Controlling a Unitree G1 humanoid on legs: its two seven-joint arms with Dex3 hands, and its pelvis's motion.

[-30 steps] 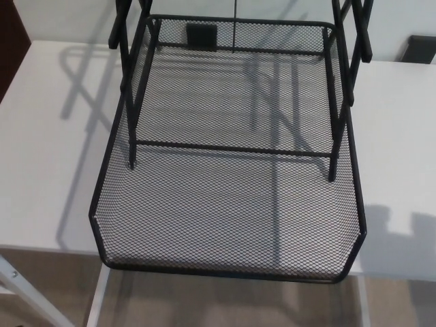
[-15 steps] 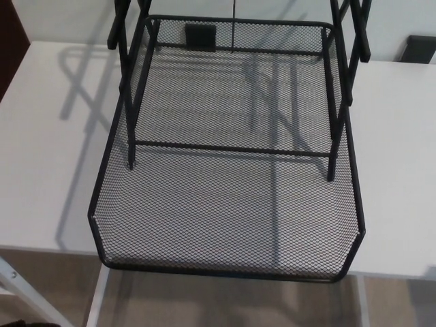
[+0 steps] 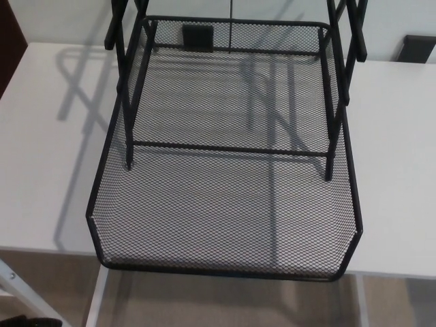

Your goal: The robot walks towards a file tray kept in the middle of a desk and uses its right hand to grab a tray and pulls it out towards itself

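Black wire-mesh file tray (image 3: 225, 204) juts past the near edge of a white desk (image 3: 395, 170), its metal frame uprights (image 3: 129, 102) cropped at the top. Only an edge of the left robot hand appears, at the bottom left corner (so their state is unseen). A small dark tag (image 3: 199, 35) on the back wall bears no legible writing.

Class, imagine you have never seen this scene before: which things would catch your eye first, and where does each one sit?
The black mesh file tray fills the middle of the view, its front edge jutting out past the near edge of the white desk. Black frame posts rise from the tray at left and right, joined by a crossbar, and throw long shadows across the desk to the left. Only an edge of the left robot hand is in view, at the bottom left corner.
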